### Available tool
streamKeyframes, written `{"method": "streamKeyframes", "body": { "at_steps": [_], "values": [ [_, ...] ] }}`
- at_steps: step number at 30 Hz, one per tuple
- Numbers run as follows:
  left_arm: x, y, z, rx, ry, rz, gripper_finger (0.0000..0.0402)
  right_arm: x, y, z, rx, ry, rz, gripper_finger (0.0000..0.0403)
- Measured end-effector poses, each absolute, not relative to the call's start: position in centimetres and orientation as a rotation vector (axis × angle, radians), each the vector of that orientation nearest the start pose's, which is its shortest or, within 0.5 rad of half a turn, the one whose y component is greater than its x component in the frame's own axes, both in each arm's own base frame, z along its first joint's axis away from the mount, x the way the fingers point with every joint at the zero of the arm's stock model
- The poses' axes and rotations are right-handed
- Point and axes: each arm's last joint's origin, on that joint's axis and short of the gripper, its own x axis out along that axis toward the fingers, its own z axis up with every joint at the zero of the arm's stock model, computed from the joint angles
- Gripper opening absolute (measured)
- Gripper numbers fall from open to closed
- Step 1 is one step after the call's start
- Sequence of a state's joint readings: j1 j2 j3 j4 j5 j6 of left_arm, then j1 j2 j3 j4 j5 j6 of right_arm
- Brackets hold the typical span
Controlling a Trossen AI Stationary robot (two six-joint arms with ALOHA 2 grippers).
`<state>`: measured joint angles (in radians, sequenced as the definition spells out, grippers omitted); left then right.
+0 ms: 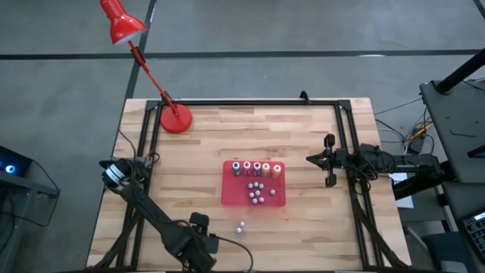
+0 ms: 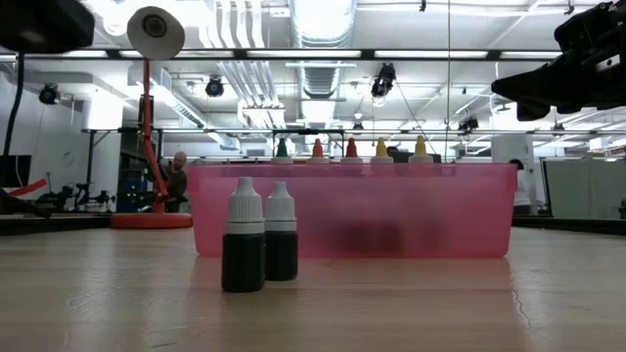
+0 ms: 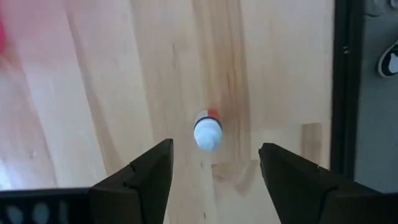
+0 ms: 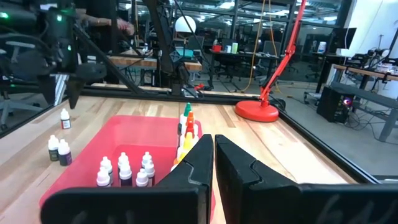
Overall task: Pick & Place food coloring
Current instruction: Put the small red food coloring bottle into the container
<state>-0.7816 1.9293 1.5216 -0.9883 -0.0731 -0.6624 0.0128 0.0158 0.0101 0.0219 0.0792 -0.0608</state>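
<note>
Left hand (image 3: 214, 165) gapes downward; right hand (image 4: 213, 163) is closed, level.

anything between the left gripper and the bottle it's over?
Nothing visible. The left gripper, open, hangs directly over the lone bottle, which stands on bare table. The two other loose bottles stand off to one side, apart from it.

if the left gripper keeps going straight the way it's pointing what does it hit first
Probably the small white-capped bottle standing alone on the wooden table. The open left gripper points down at it, the bottle lying roughly between its fingers. How far above it the gripper sits is unclear.
</note>
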Motion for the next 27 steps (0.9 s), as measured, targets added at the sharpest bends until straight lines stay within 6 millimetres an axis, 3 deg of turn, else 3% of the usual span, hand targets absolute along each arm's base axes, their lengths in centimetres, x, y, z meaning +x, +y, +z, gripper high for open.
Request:
{"method": "streamKeyframes", "body": {
  "at_steps": [9, 27],
  "values": [
    [26.7, -26.1, 18.9, 0.034, 1.383, -0.136, 0.021, 9.8, -0.1, 16.8, -0.06, -0.014, -0.066, 0.0009],
    [27.1, -25.4, 18.2, 0.018, 1.372, -0.121, 0.021, 9.8, -0.1, 16.8, -0.06, -0.014, -0.067, 0.0009]
  ]
}}
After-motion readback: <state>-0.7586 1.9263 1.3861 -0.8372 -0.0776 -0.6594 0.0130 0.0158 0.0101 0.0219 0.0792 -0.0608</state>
